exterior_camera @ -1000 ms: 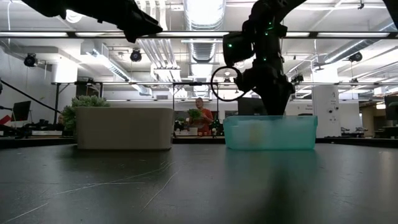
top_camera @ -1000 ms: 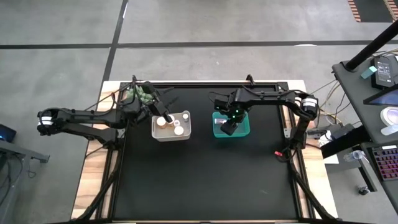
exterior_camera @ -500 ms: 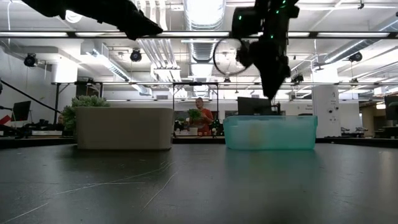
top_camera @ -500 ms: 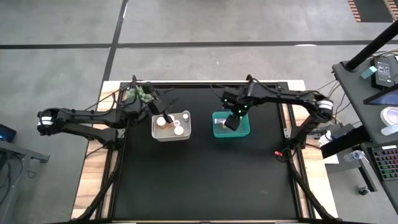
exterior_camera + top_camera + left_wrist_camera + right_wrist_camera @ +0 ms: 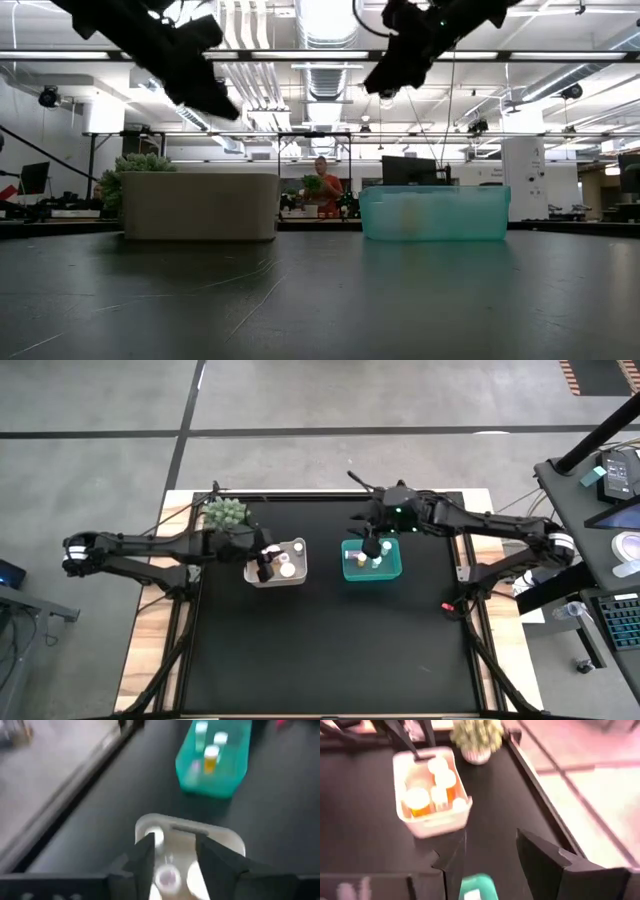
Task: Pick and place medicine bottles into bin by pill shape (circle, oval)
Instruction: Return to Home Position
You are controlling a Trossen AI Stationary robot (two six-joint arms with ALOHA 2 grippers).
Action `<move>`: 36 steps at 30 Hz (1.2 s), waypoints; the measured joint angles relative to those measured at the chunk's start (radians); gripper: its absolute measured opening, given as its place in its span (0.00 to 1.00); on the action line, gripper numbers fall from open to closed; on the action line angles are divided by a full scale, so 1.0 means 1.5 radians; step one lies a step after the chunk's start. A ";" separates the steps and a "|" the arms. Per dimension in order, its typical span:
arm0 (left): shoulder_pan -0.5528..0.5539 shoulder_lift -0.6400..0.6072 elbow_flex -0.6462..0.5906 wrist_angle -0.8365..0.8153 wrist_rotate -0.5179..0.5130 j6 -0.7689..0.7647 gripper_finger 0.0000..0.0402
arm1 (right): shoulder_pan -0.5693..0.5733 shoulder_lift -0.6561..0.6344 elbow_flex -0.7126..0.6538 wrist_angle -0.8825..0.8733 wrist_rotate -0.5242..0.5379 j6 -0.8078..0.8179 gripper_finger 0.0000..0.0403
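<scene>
My left arm lay stretched in from the left edge of the high view. Its hand (image 5: 263, 567) was raised over the left side of the white bin (image 5: 276, 583), fingers (image 5: 145, 857) spread with nothing between them. My right arm reached in from the right, elbow bent. Its hand (image 5: 371, 546) was poised above the upper left corner of the teal bin (image 5: 376, 577), fingers (image 5: 545, 862) likewise apart and empty. In the low view both hands hung well above the rims. The two bins, smooth rectangular plastic tubs, stood side by side but apart at the upper middle of the matte black worktop (image 5: 330, 650). Three white-capped medicine bottles (image 5: 211, 758) stood in the teal one, one of them yellowish. The white bin held more, two amber among them; blur kept me from a sure count. A spiky green plant (image 5: 227, 513) sat at the white bin's upper left.
</scene>
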 joint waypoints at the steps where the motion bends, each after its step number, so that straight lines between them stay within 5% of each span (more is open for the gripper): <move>1: 0.000 0.009 0.005 -0.020 0.003 -0.015 0.29 | 0.000 -0.009 -0.016 0.029 -0.007 -0.004 0.41; 8: 0.033 0.090 0.074 -0.236 0.032 -0.098 0.02 | -0.001 -0.027 -0.093 0.095 -0.019 0.015 0.37; 20: 0.076 0.190 0.115 -0.215 0.034 0.023 0.00 | -0.001 -0.042 -0.205 0.185 -0.021 -0.009 0.32; 27: 0.074 0.128 0.094 -0.166 0.072 0.099 0.00 | -0.001 -0.127 -0.346 0.359 -0.104 -0.104 0.26; 31: 0.073 0.058 0.025 -0.047 0.183 0.144 0.00 | -0.001 -0.207 -0.416 0.383 -0.106 -0.140 0.21; 36: 0.074 -0.053 -0.080 0.087 0.207 0.150 0.00 | -0.001 -0.325 -0.469 0.391 -0.106 -0.143 0.15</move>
